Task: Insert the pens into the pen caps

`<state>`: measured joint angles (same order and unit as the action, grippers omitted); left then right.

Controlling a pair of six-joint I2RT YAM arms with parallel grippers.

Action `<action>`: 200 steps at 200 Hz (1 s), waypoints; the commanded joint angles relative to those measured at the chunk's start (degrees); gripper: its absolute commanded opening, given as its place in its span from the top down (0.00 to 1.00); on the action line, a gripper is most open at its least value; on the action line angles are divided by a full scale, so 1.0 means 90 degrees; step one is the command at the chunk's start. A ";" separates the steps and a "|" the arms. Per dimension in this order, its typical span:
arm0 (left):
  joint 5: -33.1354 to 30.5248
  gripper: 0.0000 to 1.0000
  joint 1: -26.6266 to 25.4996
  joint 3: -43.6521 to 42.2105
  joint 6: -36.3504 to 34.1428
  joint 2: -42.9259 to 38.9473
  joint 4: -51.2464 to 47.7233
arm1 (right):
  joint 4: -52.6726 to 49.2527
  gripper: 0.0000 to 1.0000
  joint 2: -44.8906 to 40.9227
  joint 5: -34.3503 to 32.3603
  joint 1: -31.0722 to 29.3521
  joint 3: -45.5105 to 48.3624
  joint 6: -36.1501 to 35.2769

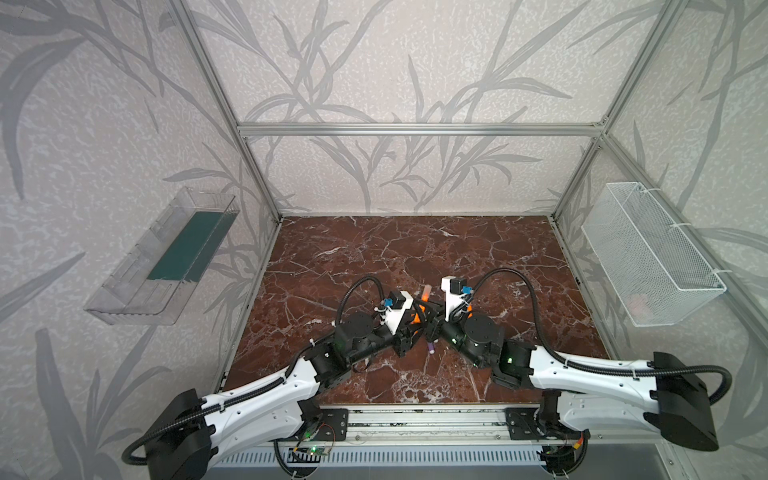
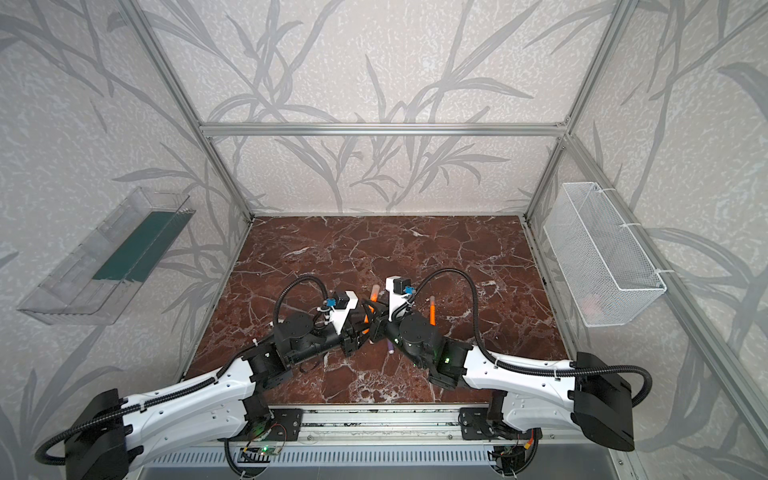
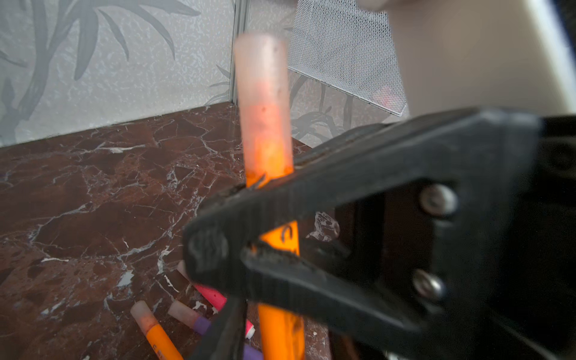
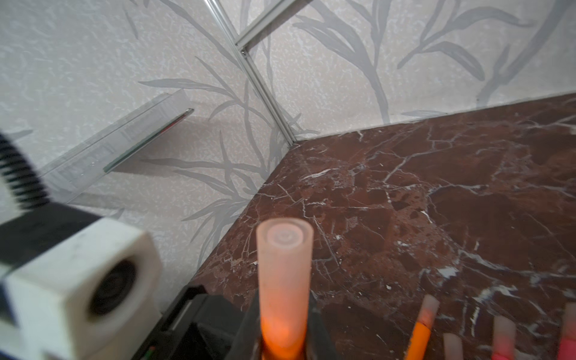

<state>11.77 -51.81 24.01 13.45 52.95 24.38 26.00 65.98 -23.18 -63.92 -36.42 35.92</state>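
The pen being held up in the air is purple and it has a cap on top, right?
Not quite. The pen held up is orange, not purple, as the left wrist view shows. It does have a cap on top. The purple pen lies down on the table.

- We spot a black mark printed on the upright orange pen, too blurred for us to read.
- Across every other view right now, we find no text, label or number we can read.
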 commanded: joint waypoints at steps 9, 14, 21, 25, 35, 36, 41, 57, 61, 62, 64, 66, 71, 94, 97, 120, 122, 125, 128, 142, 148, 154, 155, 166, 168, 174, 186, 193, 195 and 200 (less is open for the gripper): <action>-0.0560 0.38 -0.0015 -0.0254 -0.0047 -0.0384 -0.0080 | -0.1452 0.98 -0.0284 -0.0055 0.0521 0.0103 0.0507; -0.0640 0.35 -0.0016 -0.0283 -0.0049 -0.0437 -0.0128 | -0.1591 0.99 -0.0306 -0.0033 0.0530 0.0122 0.0527; -0.0770 0.32 -0.0006 -0.0318 -0.0055 -0.0495 -0.0220 | -0.1832 0.99 -0.0323 -0.0041 0.0771 0.0127 0.0556; -0.0855 0.31 -0.0005 -0.0328 -0.0059 -0.0524 -0.0283 | -0.1974 0.99 -0.0325 -0.0046 0.0828 0.0118 0.0570; -0.1137 0.29 0.0011 -0.0334 -0.0059 -0.0574 -0.0465 | -0.2346 0.99 -0.0303 -0.0037 0.0967 0.0090 0.0607; -0.1174 0.29 0.0013 -0.0334 -0.0054 -0.0577 -0.0478 | -0.2383 0.99 -0.0301 -0.0030 0.0988 0.0081 0.0617; -0.1353 0.28 0.0029 -0.0327 -0.0039 -0.0598 -0.0564 | -0.2564 0.99 -0.0273 -0.0015 0.1064 0.0066 0.0627; -0.2046 0.25 0.0109 -0.0315 0.0064 -0.0582 -0.0800 | -0.3059 0.99 -0.0143 -0.0012 0.1250 0.0017 0.0645; -0.2226 0.25 0.0136 -0.0306 0.0102 -0.0573 -0.0864 | -0.3156 0.99 -0.0104 -0.0004 0.1303 0.0015 0.0647; -0.2265 0.24 0.0144 -0.0305 0.0109 -0.0572 -0.0878 | -0.3179 0.99 -0.0089 0.0002 0.1312 0.0020 0.0647; -0.2365 0.24 0.0162 -0.0305 0.0120 -0.0571 -0.0906 | -0.3220 0.99 -0.0066 0.0018 0.1336 0.0015 0.0647; -0.2436 0.24 0.0169 -0.0297 0.0142 -0.0563 -0.0935 | -0.3255 0.99 -0.0034 0.0039 0.1361 0.0009 0.0635; -0.2627 0.23 0.0220 -0.0285 0.0185 -0.0562 -0.1014 | -0.3356 0.99 0.0047 0.0103 0.1410 -0.0004 0.0633; -0.3231 0.20 0.0460 -0.0237 0.0390 -0.0570 -0.1345 | -0.3560 0.99 0.0559 0.0460 0.1666 0.0000 0.0638; -0.3299 0.20 0.0493 -0.0220 0.0417 -0.0578 -0.1394 | -0.3567 0.99 0.0627 0.0498 0.1692 0.0016 0.0651; -0.3880 0.17 0.0708 -0.0189 0.0631 -0.0706 -0.1782 | -0.3509 0.99 0.1028 0.0664 0.1780 0.0185 0.0759; -0.3928 0.17 0.0720 -0.0193 0.0653 -0.0719 -0.1808 | -0.3500 0.99 0.1053 0.0669 0.1778 0.0206 0.0756; -0.3982 0.16 0.0755 -0.0199 0.0683 -0.0747 -0.1852 | -0.3480 0.99 0.1079 0.0676 0.1780 0.0233 0.0770; -0.4037 0.16 0.0771 -0.0205 0.0712 -0.0775 -0.1883 | -0.3468 0.99 0.1116 0.0673 0.1780 0.0262 0.0770; -0.4261 0.13 0.0877 -0.0281 0.0820 -0.0895 -0.1957 | -0.3463 0.96 0.1244 0.0652 0.1831 0.0337 0.0797; -0.4341 0.11 0.0925 -0.0310 0.0859 -0.0955 -0.1980 | -0.3455 0.95 0.1308 0.0691 0.1879 0.0356 0.0794; -0.4408 0.10 0.0965 -0.0327 0.0899 -0.1010 -0.2007 | -0.3424 0.94 0.1368 0.0767 0.1946 0.0376 0.0794; -0.4421 0.10 0.0973 -0.0335 0.0908 -0.1020 -0.2012 | -0.3420 0.94 0.1374 0.0788 0.1956 0.0376 0.0794; -0.4508 0.09 0.1049 -0.0362 0.0973 -0.1108 -0.2104 | -0.3326 0.92 0.1504 0.0939 0.2056 0.0400 0.0781; -0.4510 0.09 0.1062 -0.0360 0.0983 -0.1123 -0.2118 | -0.3313 0.92 0.1526 0.0965 0.2074 0.0396 0.0778; -0.4545 0.08 0.1117 -0.0346 0.1007 -0.1154 -0.2213 | -0.3269 0.90 0.1593 0.1032 0.2115 0.0381 0.0762; -0.4640 0.09 0.1199 -0.0273 0.1094 -0.1195 -0.2475 | -0.3250 0.87 0.1757 0.1098 0.2161 0.0331 0.0728; -0.4743 0.09 0.1238 -0.0245 0.1141 -0.1215 -0.2607 | -0.3250 0.85 0.1848 0.1109 0.2170 0.0289 0.0716; -0.4767 0.09 0.1251 -0.0238 0.1154 -0.1220 -0.2642 | -0.3250 0.84 0.1883 0.1118 0.2178 0.0273 0.0711; -0.4820 0.08 0.1276 -0.0211 0.1193 -0.1238 -0.2718 | -0.3240 0.83 0.1964 0.1142 0.2198 0.0254 0.0699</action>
<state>-26.65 -41.47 21.47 21.17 42.76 5.37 -3.46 81.17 -14.68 -44.91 -33.28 42.26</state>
